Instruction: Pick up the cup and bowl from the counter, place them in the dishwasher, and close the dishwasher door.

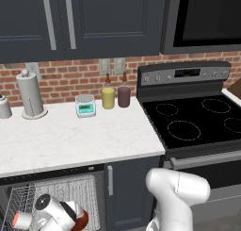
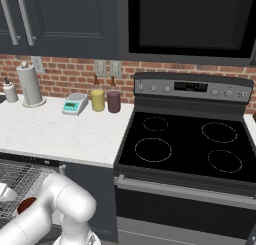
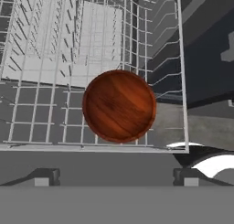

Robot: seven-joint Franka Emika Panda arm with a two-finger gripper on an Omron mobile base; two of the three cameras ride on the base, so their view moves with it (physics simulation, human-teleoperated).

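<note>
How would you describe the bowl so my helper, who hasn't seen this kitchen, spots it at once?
Find the open dishwasher under the white counter, left of the stove. In its wire rack sits the bowl: round, shallow, glossy reddish-brown with a wood-like grain, unlike the small white cup nearby.

The arm [image 1: 56, 213] covers most of the bowl [image 1: 81, 220] — the wire rack [image 2: 20, 179] runs off the left edge.

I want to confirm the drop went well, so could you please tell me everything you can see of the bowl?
The bowl is round and shallow, reddish-brown with a wood-like grain and a glossy look. It sits upright, mouth up and empty, on the light wire rack of the dishwasher, near the rack's front right corner. Only the rack wires touch it. The claw hangs open above it, its fingertips apart from the rim. From the left base view just its edge peeks past the arm.
</note>
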